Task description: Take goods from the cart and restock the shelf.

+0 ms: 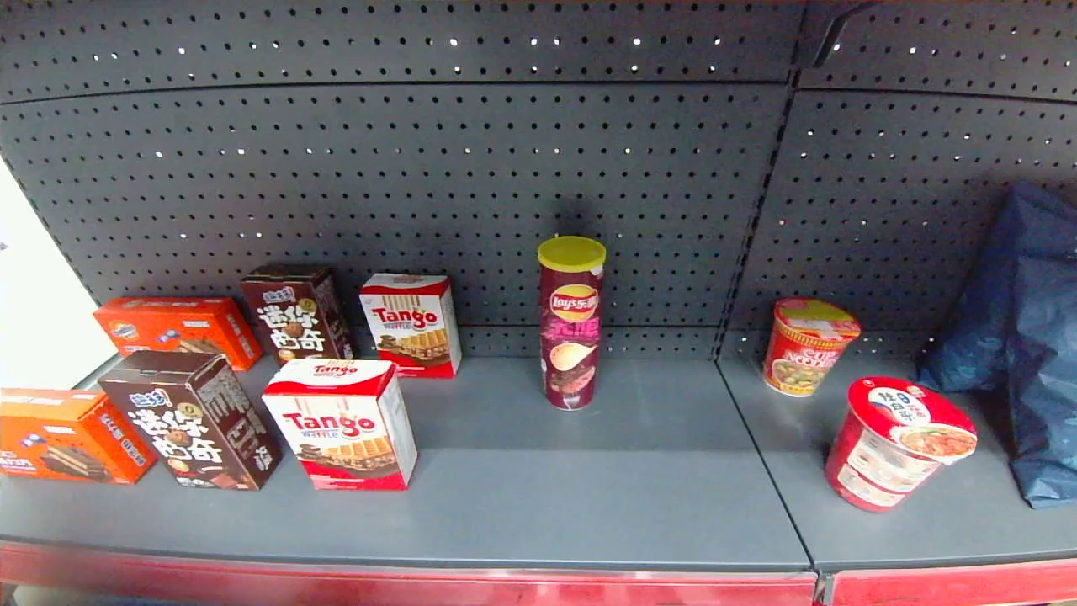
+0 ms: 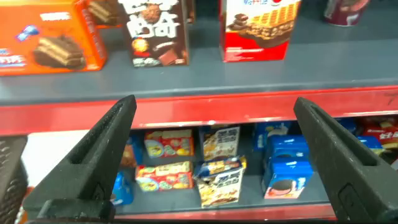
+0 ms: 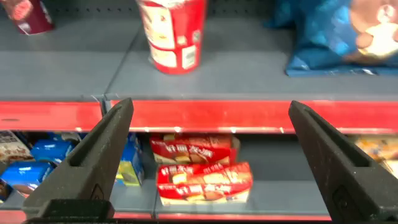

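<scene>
The left gripper (image 2: 211,165) and right gripper (image 3: 208,165) hang wide open and empty by the shelf's (image 1: 589,497) glossy red lip. On its flat grey metal deck stand cardboard boxes (image 1: 341,425) at left, a tall cylindrical chip can (image 1: 571,324) mid-shelf and round noodle cups (image 1: 896,442) at right.

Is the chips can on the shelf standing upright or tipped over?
Upright: the chips can stands on its base on the shelf, with its yellow lid on top.

Even, fairly bright light falls on the grey metal shelf (image 1: 589,471). White glare sits past its left end. The tall dark-red chip can with a yellow lid (image 1: 571,324) throws a soft shadow on the dark holed back wall (image 1: 421,168). The shelf's front edge looks bent.
</scene>
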You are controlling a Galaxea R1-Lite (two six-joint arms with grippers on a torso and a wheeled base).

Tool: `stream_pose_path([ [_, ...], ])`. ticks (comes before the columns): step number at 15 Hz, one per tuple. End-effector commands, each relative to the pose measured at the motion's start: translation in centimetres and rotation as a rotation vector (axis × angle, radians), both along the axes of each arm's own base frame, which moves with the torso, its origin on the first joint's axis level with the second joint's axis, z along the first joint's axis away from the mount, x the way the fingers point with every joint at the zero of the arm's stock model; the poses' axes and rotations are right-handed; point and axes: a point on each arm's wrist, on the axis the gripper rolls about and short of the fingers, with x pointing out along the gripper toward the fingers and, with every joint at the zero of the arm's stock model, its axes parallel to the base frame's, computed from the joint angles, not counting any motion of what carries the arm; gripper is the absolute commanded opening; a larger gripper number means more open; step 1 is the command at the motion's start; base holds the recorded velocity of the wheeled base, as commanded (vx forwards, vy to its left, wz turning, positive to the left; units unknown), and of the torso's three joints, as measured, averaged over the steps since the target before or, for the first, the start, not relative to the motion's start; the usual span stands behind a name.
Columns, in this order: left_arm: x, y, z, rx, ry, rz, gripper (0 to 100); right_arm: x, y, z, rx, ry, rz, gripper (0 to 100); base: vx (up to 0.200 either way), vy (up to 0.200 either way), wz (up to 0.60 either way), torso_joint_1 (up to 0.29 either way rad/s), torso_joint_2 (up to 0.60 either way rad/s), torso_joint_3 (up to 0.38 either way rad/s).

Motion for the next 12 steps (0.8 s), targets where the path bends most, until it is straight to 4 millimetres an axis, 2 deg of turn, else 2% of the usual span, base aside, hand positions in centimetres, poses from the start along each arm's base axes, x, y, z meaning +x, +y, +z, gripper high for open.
stream_pose_path([
  [1,0.01,0.00,0.02,0.000,0.000,0.001,100,0.01,0.00,0.00,0.000,0.002,0.001,100,0.000,0.000,0.60,-0.002,0.00,-0.002],
  [12,0.01,0.00,0.02,0.000,0.000,0.001,100,0.01,0.00,0.00,0.000,0.002,0.001,100,0.000,0.000,0.60,0.004,0.00,0.001],
])
